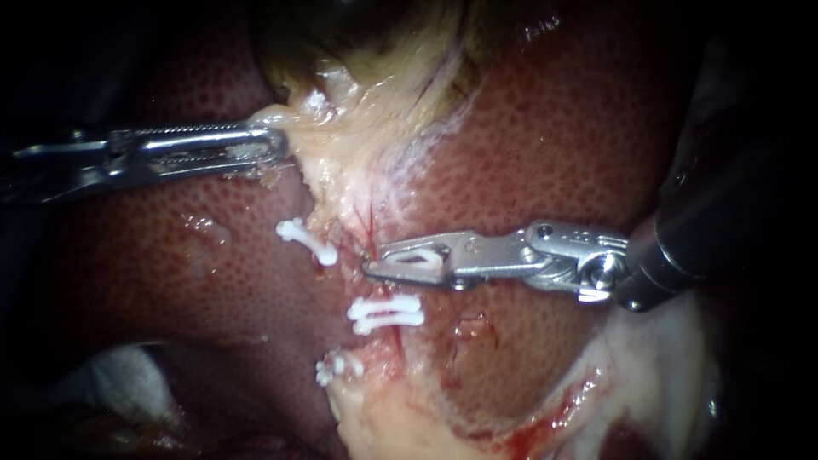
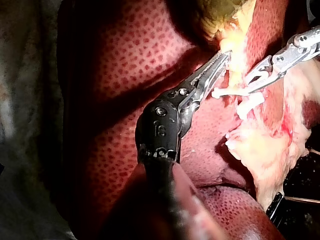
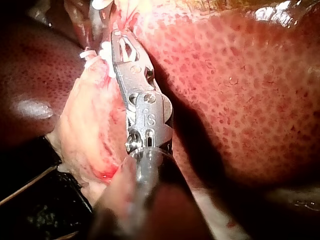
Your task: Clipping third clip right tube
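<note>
While the left instrument's (image 1: 274, 146) long serrated jaws clamp pale, stringy tissue (image 1: 341, 128) below the gallbladder (image 1: 358, 25), the right instrument's (image 1: 379, 267) tapered, windowed jaws seem to pinch a white clip (image 1: 422, 255). Their tip touches the thin red right tube (image 1: 372, 232), just above two ribbed clips (image 1: 385, 313).

The endoscope looks close and square onto the liver (image 1: 554, 145), the left instrument (image 1: 277, 145) and right instrument (image 1: 371, 266) reaching in from opposite sides. Each wrist camera sits behind its own shaft, looking along it past the tip at near range. All three share the white clips (image 1: 385, 313) and pale tissue (image 1: 341, 175) between the two tips; the left wrist camera also catches the right instrument's tip.
</note>
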Available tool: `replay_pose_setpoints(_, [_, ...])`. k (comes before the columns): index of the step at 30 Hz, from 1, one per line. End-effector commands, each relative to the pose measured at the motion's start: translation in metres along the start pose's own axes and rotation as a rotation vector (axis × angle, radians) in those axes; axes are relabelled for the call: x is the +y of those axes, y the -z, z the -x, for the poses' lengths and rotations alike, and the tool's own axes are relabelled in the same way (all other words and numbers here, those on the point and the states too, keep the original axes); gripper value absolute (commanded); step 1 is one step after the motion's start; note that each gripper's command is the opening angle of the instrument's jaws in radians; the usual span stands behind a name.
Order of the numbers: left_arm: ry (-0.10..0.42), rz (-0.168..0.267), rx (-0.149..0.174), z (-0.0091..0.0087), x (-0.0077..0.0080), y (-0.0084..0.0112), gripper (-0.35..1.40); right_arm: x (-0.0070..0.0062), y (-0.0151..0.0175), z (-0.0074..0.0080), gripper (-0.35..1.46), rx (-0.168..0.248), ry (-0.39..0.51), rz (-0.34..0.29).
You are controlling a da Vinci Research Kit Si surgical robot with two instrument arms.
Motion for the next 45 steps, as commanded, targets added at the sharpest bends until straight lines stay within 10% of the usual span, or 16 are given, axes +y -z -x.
replay_pose_setpoints(1, [0.0, 0.0, 0.0, 0.0, 0.0, 0.0, -0.35, 0.0, 0.0, 0.0, -0.16, 0.0, 0.0, 0.0])
replay_pose_setpoints(18, [0.0, 0.0, 0.0, 0.0, 0.0, 0.0, -0.35, -0.0002, 0.0004, 0.0, -0.13, 0.0, 0.0, -0.003])
replay_pose_setpoints(28, [0.0, 0.0, 0.0, 0.0, 0.0, 0.0001, -0.35, -0.0001, 0.0007, 0.0, 0.3, 0.024, -0.03, 0.018])
replay_pose_setpoints(45, [0.0, -0.002, 0.0, -0.0001, 0.0005, -0.0001, -0.35, 0.0008, -0.0016, 0.0, 0.41, 0.029, -0.1, -0.001])
